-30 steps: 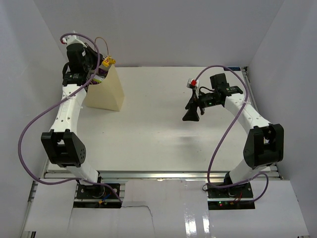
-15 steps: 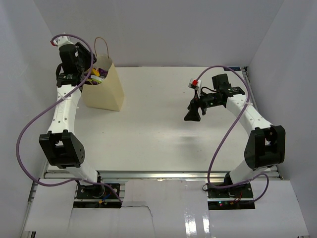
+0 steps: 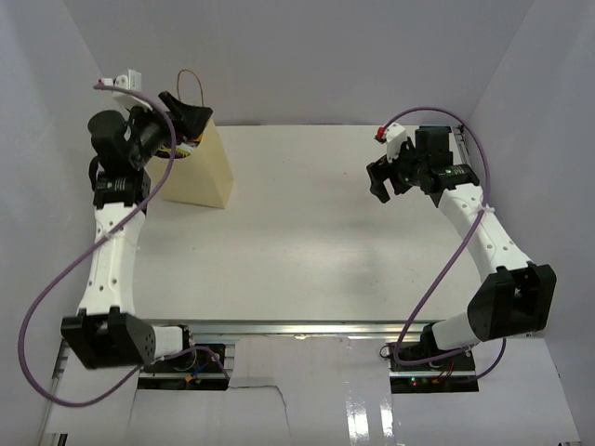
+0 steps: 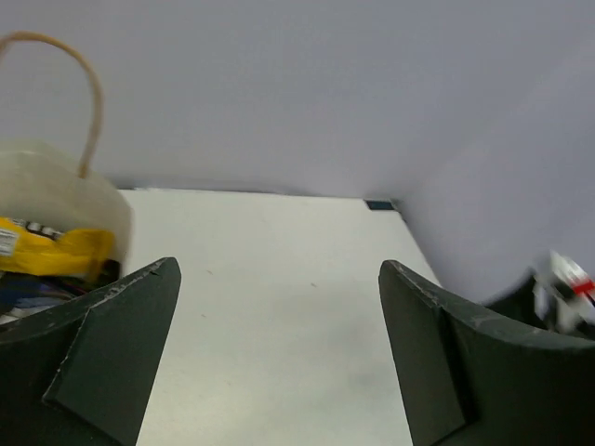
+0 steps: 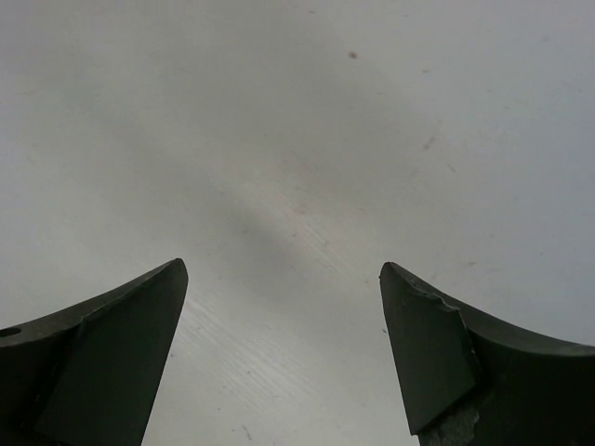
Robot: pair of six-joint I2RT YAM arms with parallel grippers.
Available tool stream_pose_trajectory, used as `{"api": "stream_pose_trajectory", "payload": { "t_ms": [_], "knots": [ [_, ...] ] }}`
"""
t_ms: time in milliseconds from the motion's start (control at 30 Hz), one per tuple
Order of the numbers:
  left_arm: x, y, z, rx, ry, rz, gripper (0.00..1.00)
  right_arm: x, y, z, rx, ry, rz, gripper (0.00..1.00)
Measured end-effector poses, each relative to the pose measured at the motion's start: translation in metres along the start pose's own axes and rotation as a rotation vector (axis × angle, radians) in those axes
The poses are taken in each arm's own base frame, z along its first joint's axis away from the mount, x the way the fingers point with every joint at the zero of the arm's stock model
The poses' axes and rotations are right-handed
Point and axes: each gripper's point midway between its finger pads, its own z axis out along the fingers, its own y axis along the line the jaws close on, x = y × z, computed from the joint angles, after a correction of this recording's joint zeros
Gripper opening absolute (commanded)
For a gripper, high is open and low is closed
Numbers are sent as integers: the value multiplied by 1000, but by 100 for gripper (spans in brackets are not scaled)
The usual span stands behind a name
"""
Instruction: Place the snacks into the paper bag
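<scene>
The paper bag [image 3: 203, 172] stands upright at the far-left corner of the table [image 3: 297, 242], its long axis vertical and its mouth facing straight up. It is cream-beige and wider at the base than at the top, with 1 thin string handle [image 3: 189, 82] looping up from the far rim.

In the left wrist view the bag's rim sits at the left edge. A yellow packet [image 4: 51, 249] pokes up inside the mouth, and there is something dark under it, too blurred to name.

The left gripper [image 3: 191, 119] hangs just above the bag's mouth. Its 2 fingers [image 4: 107, 353] are spread wide, with nothing between them and no contact with the bag.

Over on the right, the right gripper [image 3: 381, 181] hangs above bare table, well apart from the bag. Its fingers [image 5: 102, 353] are also wide apart and hold nothing, with only white tabletop in the gap.
</scene>
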Motion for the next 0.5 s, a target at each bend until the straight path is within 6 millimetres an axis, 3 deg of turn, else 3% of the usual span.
{"api": "stream_pose_trajectory", "payload": {
  "t_ms": [100,233,333,500],
  "knots": [
    [14,-42,-51,142,-18,58,98,-2,-26,-9,131,2,37,90],
    [62,-67,-116,237,-11,102,98,-2,-39,-26,209,-5,78,90],
    [103,-61,-147,233,11,106,98,-12,-42,-43,260,-44,101,90],
    [147,-45,-167,191,66,81,98,-20,-45,-59,315,-80,119,90]
  ]
}}
